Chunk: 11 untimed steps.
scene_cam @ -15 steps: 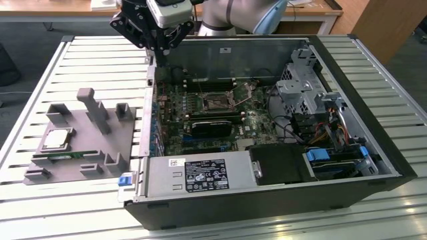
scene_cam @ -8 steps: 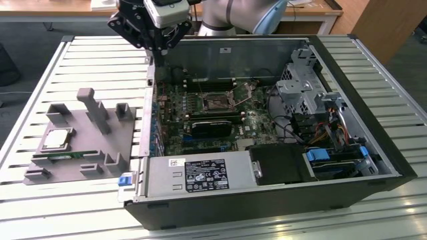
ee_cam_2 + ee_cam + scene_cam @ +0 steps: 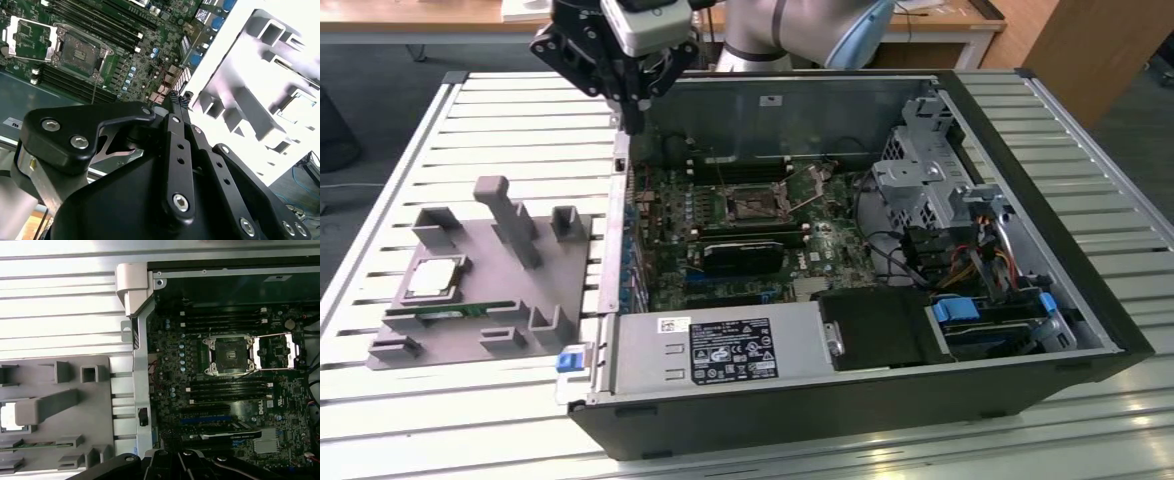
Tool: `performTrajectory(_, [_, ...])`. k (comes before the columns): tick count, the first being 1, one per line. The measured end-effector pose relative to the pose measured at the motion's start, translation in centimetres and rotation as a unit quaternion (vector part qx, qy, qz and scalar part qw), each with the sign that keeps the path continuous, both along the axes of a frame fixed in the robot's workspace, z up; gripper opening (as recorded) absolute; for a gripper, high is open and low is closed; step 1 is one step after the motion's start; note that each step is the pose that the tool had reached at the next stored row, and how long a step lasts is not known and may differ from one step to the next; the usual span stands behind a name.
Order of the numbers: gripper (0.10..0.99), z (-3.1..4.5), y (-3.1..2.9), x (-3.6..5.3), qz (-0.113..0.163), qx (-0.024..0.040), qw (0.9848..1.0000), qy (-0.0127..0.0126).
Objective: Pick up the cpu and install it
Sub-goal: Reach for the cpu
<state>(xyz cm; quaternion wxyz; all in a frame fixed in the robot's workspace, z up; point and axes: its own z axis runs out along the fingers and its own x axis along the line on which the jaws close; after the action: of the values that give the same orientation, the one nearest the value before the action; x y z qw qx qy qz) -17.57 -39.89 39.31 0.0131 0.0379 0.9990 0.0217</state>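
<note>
Exterior view: the cpu (image 3: 434, 278), a flat square chip with a silver-grey top and darker rim, lies in the grey tray (image 3: 500, 300) at middle left. The gripper (image 3: 630, 118) hangs at upper centre-left over the computer case (image 3: 854, 405) edge, its fingers together and empty, well apart from the chip.

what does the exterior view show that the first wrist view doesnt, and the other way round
Exterior view adds: the arm, power supply and drive cage. First wrist view adds: a straight-down look into the empty socket, load plate swung aside. Both share: the cpu lying in the grey tray, the motherboard and the gripper.
</note>
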Motion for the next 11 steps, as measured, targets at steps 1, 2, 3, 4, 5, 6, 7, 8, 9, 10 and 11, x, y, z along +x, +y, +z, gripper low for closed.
performTrajectory(1, [0.106, 0.00, 0.00, -0.05, 0.000, 0.0000, 1.0000, 0.0000])
performTrajectory(2, [0.106, 0.00, 0.00, -0.10, 0.000, 0.0000, 1.0000, 0.0000])
performTrajectory(3, [0.106, 0.00, 0.00, -0.15, 0.000, 0.0000, 1.0000, 0.0000])
performTrajectory(4, [0.106, 0.00, 0.00, -0.19, 0.000, 0.0000, 1.0000, 0.0000])
performTrajectory(5, [0.106, 0.00, 0.00, -0.24, 0.000, 0.0000, 1.0000, 0.0000])
performTrajectory(6, [0.106, 0.00, 0.00, -0.28, 0.000, 0.0000, 1.0000, 0.0000])
performTrajectory(7, [0.106, 0.00, 0.00, -0.33, 0.000, 0.0000, 1.0000, 0.0000])
performTrajectory(8, [0.106, 0.00, 0.00, -0.38, 0.000, 0.0000, 1.0000, 0.0000])
performTrajectory(9, [0.106, -0.01, 0.00, -0.42, 0.000, 0.0000, 1.0000, 0.0000])
performTrajectory(10, [0.106, -0.01, 0.00, -0.46, 0.000, 0.0000, 1.0000, 0.0000])
performTrajectory(11, [0.106, 0.00, 0.00, -0.50, 0.000, 0.0000, 1.0000, 0.0000])
